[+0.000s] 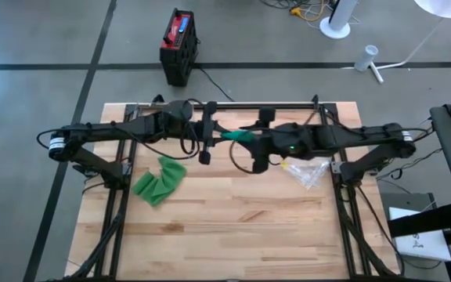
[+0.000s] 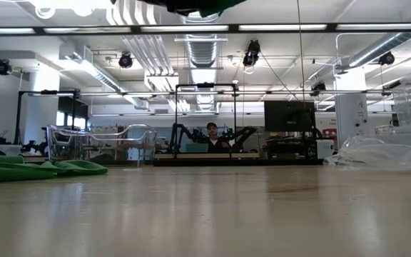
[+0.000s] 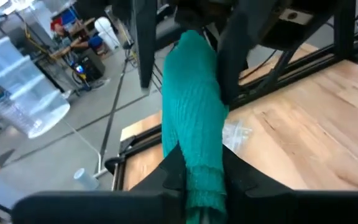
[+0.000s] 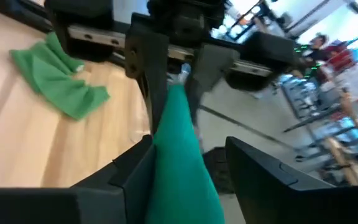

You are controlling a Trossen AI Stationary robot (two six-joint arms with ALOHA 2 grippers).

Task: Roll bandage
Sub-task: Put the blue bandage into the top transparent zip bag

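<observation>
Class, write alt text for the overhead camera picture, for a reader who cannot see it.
Two dark robot arms meet above the far part of a light wooden table, stretching a teal bandage strip between the left gripper and the right gripper. A crumpled green cloth bandage lies near the left arm, a clear plastic wrapper near the right.

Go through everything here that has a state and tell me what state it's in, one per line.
Teal bandage: lifted off the table, stretched between the two grippers.
Left gripper: shut on the teal bandage.
Right gripper: fingers apart, bandage running between them.
Green bandage: lying loose and crumpled on the table, untouched.
Clear plastic wrapper: crumpled, lying on the table under the right arm.
</observation>
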